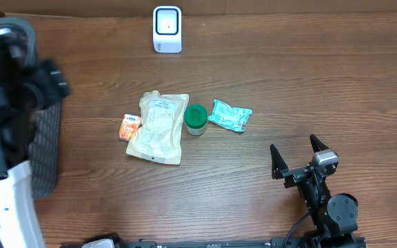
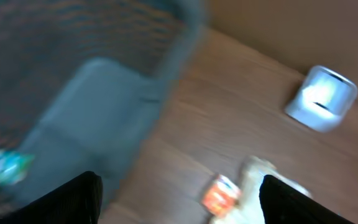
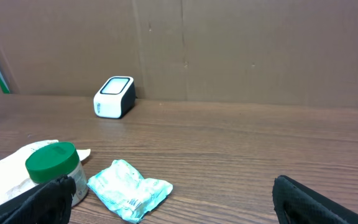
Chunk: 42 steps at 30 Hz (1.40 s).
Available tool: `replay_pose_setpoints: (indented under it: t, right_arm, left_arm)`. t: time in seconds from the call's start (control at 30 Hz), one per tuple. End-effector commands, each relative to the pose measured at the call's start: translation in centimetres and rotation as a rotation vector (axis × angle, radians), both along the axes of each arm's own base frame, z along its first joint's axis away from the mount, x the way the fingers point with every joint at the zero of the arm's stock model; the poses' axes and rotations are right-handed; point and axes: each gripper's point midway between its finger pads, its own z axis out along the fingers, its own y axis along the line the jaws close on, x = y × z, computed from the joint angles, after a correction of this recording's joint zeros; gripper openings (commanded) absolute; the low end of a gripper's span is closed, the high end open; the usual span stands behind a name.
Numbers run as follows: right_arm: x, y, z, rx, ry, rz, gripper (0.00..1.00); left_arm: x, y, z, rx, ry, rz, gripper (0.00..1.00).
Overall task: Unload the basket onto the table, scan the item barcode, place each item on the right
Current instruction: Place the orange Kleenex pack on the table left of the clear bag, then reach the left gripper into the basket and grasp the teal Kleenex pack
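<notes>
Teal packet [image 1: 229,115] nearest your right hand [image 1: 293,146].
It lies beyond that wide, empty hand, toward the counter's [image 1: 309,76] far edge; left hand [image 2: 179,186], wide too, hangs at the left edge.

Black right arm [image 1: 326,203], grey wrist block [image 1: 324,160], tapered black fingers [image 1: 276,162], black cable [image 1: 296,227], black-and-white left arm [image 1: 2,138]

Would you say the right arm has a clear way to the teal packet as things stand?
Probably yes. Its fingers stand open, facing the teal packet, with only bare table between them; the jar sits on the packet's far side, out of the way.
</notes>
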Motion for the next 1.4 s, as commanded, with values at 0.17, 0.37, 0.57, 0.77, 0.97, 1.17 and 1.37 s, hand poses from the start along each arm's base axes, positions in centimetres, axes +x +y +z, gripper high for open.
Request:
replay_pose_setpoints:
  t: [0.17, 0.37, 0.57, 0.77, 0.97, 1.17, 1.37]
  right_arm:
    - [0.0, -0.1, -0.1, 0.002, -0.005, -0.005, 1.0]
    - [0.0, -0.1, -0.1, 0.002, -0.005, -0.005, 1.0]
    - [0.0, -0.1, -0.1, 0.002, -0.005, -0.005, 1.0]
    - [0.0, -0.1, -0.1, 0.002, -0.005, -0.005, 1.0]
    - [0.0, -0.1, -0.1, 0.002, -0.005, -0.005, 1.0]
    - [0.0, -0.1, -0.1, 0.002, -0.005, -0.005, 1.0]
    - [0.0, -0.1, -0.1, 0.002, -0.005, -0.005, 1.0]
  left_arm:
    - [-4.6, 12.8, -2.8, -0.016, 0.052, 0.438, 0.82]
    - [-3.9, 15.8, -7.0, 0.001, 0.116, 0.382, 0.75]
    - [-5.0, 17.7, -12.3, 0.015, 0.213, 0.366, 0.78]
    - [-6.0, 19.2, -16.2, 0.07, 0.318, 0.277, 0.89]
    - [-6.4, 20.9, -19.1, 0.074, 0.412, 0.238, 0.88]
    - [-7.4, 22.5, -21.0, 0.04, 0.448, 0.277, 0.81]
    - [-8.8, 23.9, -21.1, 0.057, 0.461, 0.289, 0.83]
